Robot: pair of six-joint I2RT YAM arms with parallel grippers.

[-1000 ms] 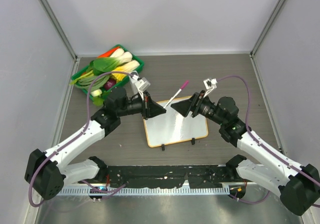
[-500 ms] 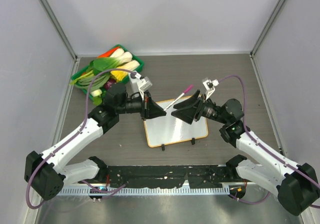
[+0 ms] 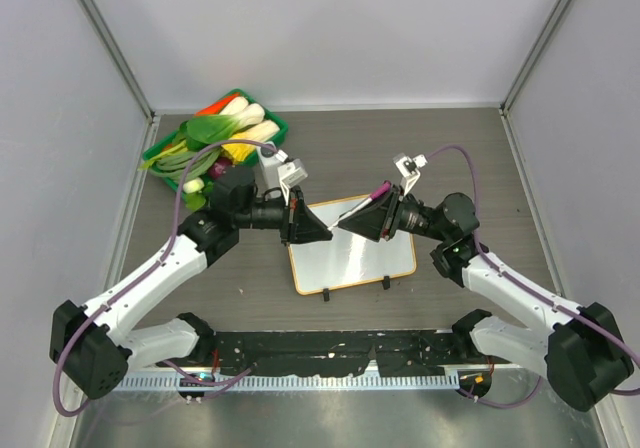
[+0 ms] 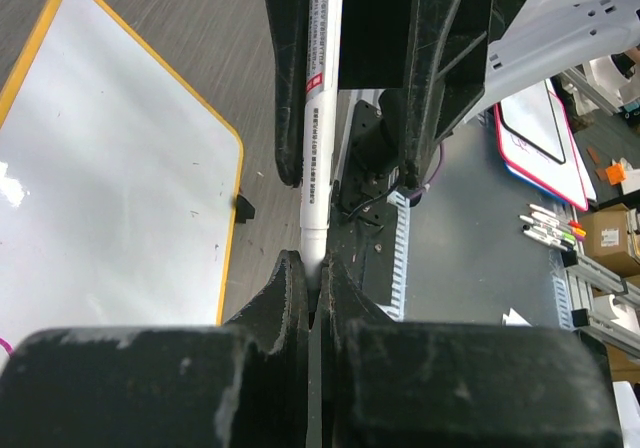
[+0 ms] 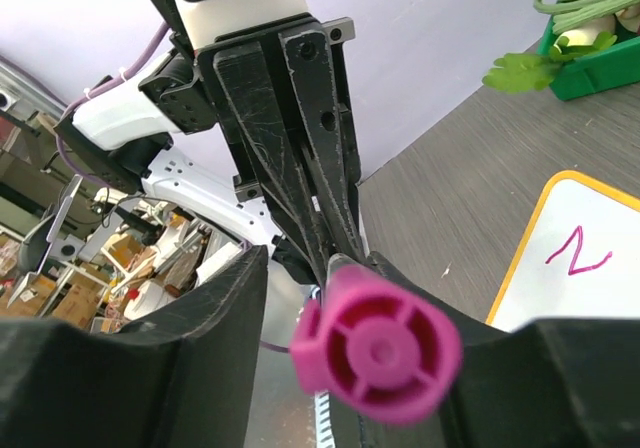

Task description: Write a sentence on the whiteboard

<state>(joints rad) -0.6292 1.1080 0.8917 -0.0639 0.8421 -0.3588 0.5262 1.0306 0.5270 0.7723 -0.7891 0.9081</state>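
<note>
The whiteboard (image 3: 350, 258) lies flat on the table (image 3: 450, 148) between the two arms, unmoved, its clip feet on the near edge. A second ago the grippers were apart; now they have come together above its far edge. The right gripper (image 3: 346, 226) is closing around the marker (image 4: 318, 118), and the left gripper (image 4: 310, 268) now pinches its tip end. The sentence (image 5: 578, 251) is only a pink "N" near the board's corner.
</note>
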